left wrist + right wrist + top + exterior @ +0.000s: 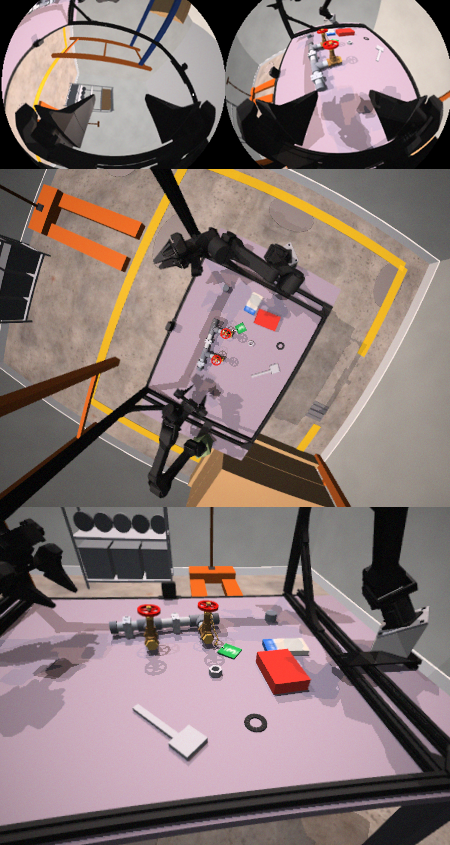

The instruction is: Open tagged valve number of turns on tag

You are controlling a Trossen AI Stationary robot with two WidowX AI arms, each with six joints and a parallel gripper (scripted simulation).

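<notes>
The tagged valve has a red handwheel (226, 333) (208, 607) (322, 31) on a brass body; a chain links it to a green tag (241, 328) (230, 651) lying on the table. The tag's white marking resembles a sideways 3, too small to read surely. The untagged valve has a matching red handwheel (216, 360) (148, 610) (331, 44) on the same grey pipe. My right gripper (197, 392) (65, 597) (343, 93) is open and empty, beyond the untagged end of the pipe. My left gripper (158, 263) (121, 96) is open and empty, pointing away from the valves.
A red box (267, 320) (283, 672) and a blue and white block (253, 302) (295, 646) lie on the tagged valve's side. A nut (215, 671), a black ring (255, 723) and a pale paddle-shaped tool (188, 742) lie in front. Black frame rails (210, 812) edge the table.
</notes>
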